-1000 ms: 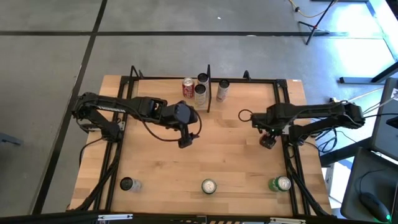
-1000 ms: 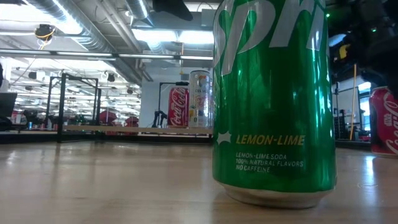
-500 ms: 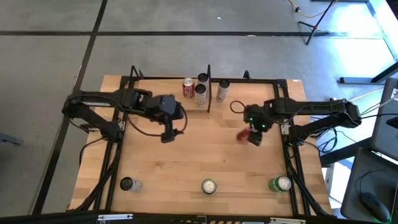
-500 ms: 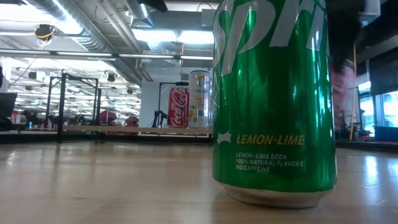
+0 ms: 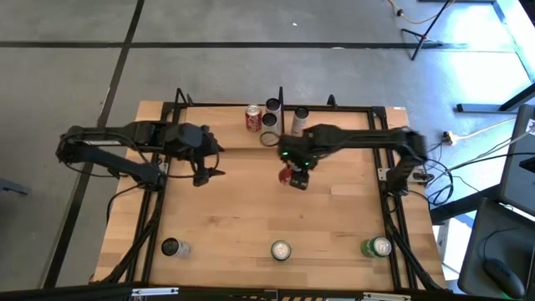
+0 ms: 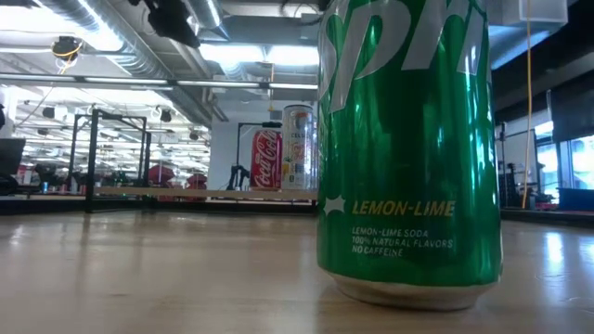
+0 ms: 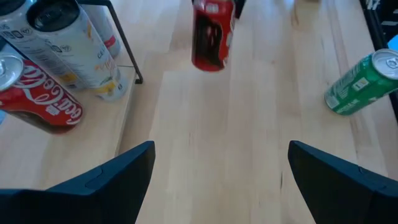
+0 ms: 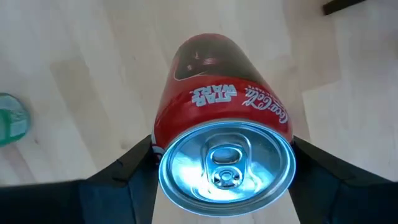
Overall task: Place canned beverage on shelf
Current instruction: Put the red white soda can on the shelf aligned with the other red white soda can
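Three drink cans stand along the bottom edge of the high view, nearest the camera side of the light wooden surface (image 5: 251,209): a dark-topped can (image 5: 170,247) at lower left, a silver-topped can (image 5: 280,250) at bottom centre and a green lemon-lime soda can (image 5: 376,247) at lower right. In the low view a green lemon-lime can fills the middle of the frame, standing upright on the wood. Farther up, near the centre of the high view, the right hand (image 5: 298,179) is clenched on a red cola can with a silver pull-tab top (image 5: 288,174), held clear above the surface; the right wrist view shows the can's sides pressed between the two dark fingers (image 8: 127,177). At centre left, the left hand (image 5: 201,176) hangs over the wood with its fingers spread wide and nothing between them. Farthest off, along the upper edge of the surface, runs the narrow light-wood shelf framed by thin black rods (image 5: 334,113). A red cola can (image 5: 252,118) and two pale tall cans (image 5: 269,125) stand on it to the picture's left of the black upright divider post (image 5: 280,117), and one more pale can (image 5: 298,121) stands just to its right.
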